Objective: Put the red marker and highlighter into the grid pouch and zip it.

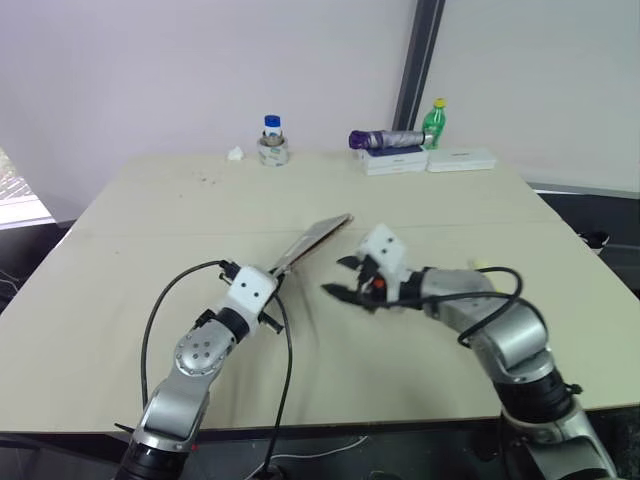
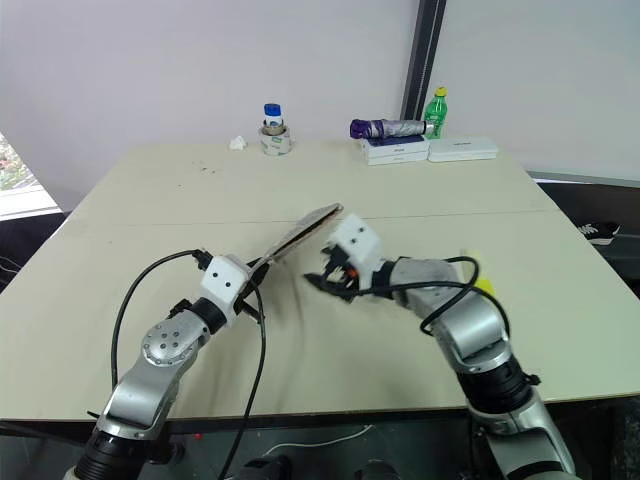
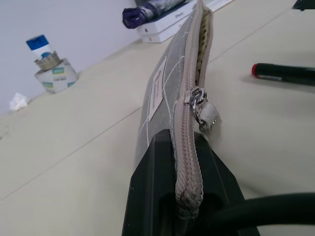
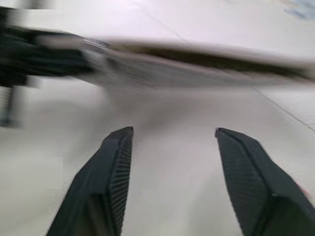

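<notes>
Above table (image 1: 120, 260): left gripper (image 3: 189, 196) clamped shut on pouch (image 3: 170, 93), zipper partly open; right gripper (image 4: 170, 147) agape, empty. Marker (image 3: 285, 73) loose nearby; mouth likely too narrow, could snag.

Office-like room: plain table (image 1: 150, 220), white walls, stacked boxes (image 1: 395, 160).

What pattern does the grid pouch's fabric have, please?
Grey with thin white grid lines on the grid pouch, clearest in the left wrist view.
</notes>
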Available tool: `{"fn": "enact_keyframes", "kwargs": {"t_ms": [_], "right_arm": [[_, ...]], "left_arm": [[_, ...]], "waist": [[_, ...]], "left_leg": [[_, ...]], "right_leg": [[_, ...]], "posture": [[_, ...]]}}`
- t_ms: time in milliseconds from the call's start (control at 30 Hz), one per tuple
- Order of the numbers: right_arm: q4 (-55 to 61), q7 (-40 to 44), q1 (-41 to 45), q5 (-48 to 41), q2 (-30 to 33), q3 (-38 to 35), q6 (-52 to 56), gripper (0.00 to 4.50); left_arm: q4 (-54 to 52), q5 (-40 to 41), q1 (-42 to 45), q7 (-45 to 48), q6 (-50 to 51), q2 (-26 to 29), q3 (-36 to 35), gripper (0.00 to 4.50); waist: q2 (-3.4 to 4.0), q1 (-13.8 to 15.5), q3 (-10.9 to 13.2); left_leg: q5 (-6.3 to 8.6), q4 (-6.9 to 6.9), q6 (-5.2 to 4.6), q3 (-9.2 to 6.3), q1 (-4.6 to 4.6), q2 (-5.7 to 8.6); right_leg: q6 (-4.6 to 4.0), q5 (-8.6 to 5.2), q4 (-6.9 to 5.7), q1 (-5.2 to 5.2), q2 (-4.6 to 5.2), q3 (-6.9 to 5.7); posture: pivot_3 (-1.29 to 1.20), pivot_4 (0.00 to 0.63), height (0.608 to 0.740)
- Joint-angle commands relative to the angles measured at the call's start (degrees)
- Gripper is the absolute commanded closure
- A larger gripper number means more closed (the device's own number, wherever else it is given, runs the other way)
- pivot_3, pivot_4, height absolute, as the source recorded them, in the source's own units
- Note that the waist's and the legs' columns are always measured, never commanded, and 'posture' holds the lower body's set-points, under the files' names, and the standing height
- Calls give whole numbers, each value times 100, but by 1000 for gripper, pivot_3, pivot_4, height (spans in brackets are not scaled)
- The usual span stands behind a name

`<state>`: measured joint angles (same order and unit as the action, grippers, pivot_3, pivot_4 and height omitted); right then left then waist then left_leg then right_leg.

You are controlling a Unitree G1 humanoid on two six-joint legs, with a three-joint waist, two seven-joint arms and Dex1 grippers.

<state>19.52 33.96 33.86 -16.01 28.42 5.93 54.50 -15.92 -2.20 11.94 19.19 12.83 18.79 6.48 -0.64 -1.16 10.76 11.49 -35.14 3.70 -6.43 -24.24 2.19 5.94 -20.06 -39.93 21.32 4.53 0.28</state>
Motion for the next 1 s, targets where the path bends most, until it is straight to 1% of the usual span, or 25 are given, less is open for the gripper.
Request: {"fn": "enact_keyframes", "kwargs": {"t_ms": [33, 100, 300, 533, 600, 633, 733, 767, 867, 1000], "right_arm": [[-206, -431, -272, 185, 59, -260, 168, 1662], [-265, -563, -417, 151, -58, -331, 228, 1662], [-557, -1096, -778, 457, -250, -245, 104, 1662], [-670, -1214, -910, 583, -247, -195, 18, 1662], [-652, -1200, -930, 568, -278, -212, 20, 2188], [-642, -1194, -931, 553, -289, -227, 31, 2532], [-660, -1248, -887, 579, -285, -291, 19, 4003], [-670, -1271, -865, 596, -273, -315, 14, 4223], [-583, -1187, -792, 705, -38, -227, -53, 4216], [-278, -331, -898, 755, 899, -3, -637, 4216]], "left_arm": [[27, -117, -62, 87, -411, 188, -55, 4500], [109, -66, -64, 88, -493, 192, -105, 4500], [283, -122, -42, 160, -733, 255, -101, 4500], [339, -131, -28, 186, -825, 229, -83, 4500], [360, -134, -16, 188, -840, 224, -77, 4500], [371, -133, -12, 191, -847, 222, -76, 4500], [403, -123, -19, 213, -885, 232, -84, 4500], [416, -120, -19, 223, -894, 235, -83, 4500], [477, -161, 9, 268, -972, 277, -55, 4500], [686, -299, 110, 255, -1091, 325, -44, 4500]], "waist": [[0, 20, 0], [0, 29, 0], [0, 23, 0], [0, 21, 0], [0, 19, 0], [0, 20, 0], [0, 19, 0], [0, 20, 0], [0, 23, 0], [1, 40, 0]], "left_leg": [[0, 1, 0, -1, 0, -1], [0, 1, 0, 2, -2, 1], [0, -2, 0, 4, -4, 1], [0, -2, 0, 4, -4, 1], [0, -2, 0, 5, -4, 1], [0, -2, 0, 4, -4, 1], [0, -2, 0, 4, -4, 2], [0, -2, 0, 4, -4, 1], [0, -2, 0, 4, -4, 1], [0, -4, 0, 5, -5, 5]], "right_leg": [[0, 0, 1, 0, 0, 0], [0, 0, 4, -1, 4, 1], [1, 0, 5, 0, 4, 2], [1, 0, 5, -1, 4, 1], [1, 0, 5, -1, 4, 2], [1, 0, 5, -1, 4, 2], [1, 0, 5, -1, 4, 1], [1, 0, 5, -2, 4, 1], [1, 0, 5, -2, 4, 1], [1, 0, 7, -4, 6, 0]], "posture": [[0, 150, 737], [0, 150, 737], [0, 150, 737], [0, 150, 737], [0, 150, 737], [0, 150, 737], [0, 150, 737], [0, 150, 737], [0, 150, 737], [0, 150, 737]]}}
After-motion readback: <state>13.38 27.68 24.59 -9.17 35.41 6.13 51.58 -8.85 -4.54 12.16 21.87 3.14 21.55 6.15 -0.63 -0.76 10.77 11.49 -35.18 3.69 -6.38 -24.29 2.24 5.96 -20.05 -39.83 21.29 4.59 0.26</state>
